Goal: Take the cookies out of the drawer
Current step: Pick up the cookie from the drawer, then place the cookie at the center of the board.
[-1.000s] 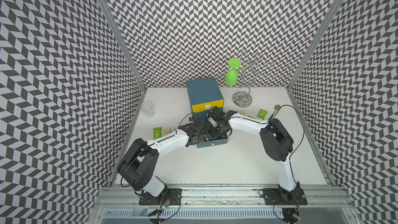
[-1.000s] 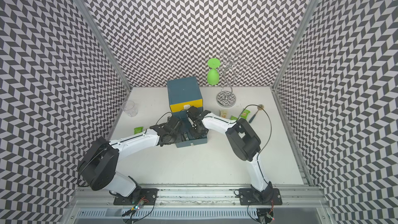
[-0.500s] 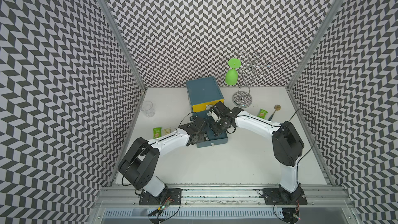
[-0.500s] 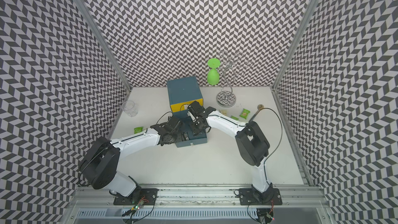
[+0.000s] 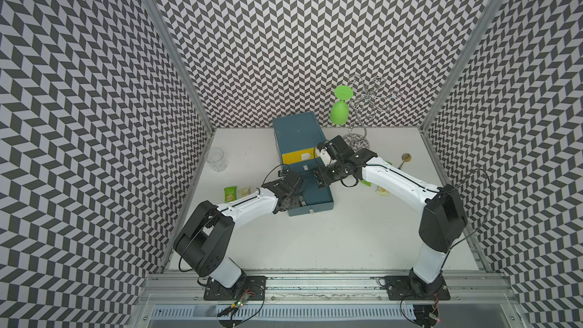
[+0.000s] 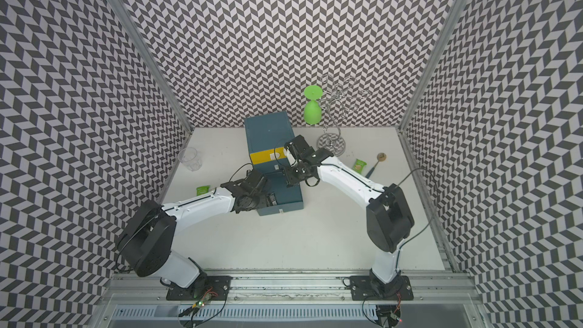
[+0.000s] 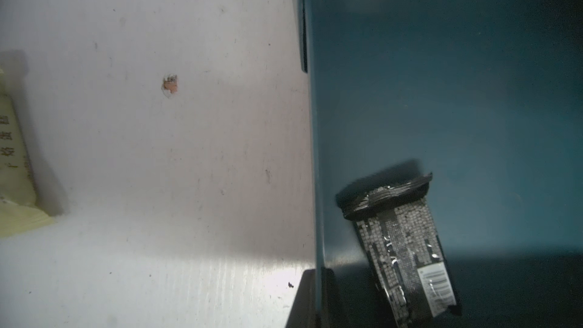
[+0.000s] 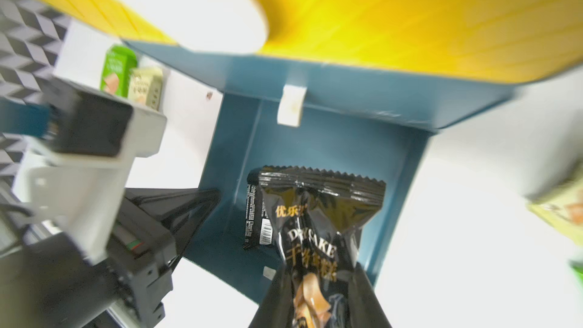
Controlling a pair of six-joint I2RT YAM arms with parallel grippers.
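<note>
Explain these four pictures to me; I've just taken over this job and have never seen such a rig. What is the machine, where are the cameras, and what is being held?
Two white-and-black robot arms stand at the near edge of the table, each ending in a two-finger gripper. The two wide pictures come from one camera head above and are almost the same view. The other two come from cameras on the wrists.

A blue cabinet has its drawer pulled out. The right gripper is closed on a black cookie packet over the drawer. A second black packet lies inside. The left gripper is shut at the drawer's side wall; whether it pinches the wall I cannot tell.

On the table lie a green packet and a cream packet near the left arm and another green packet by the right arm. There are also a clear cup, a spoon and a wire rack holding a green goblet.
</note>
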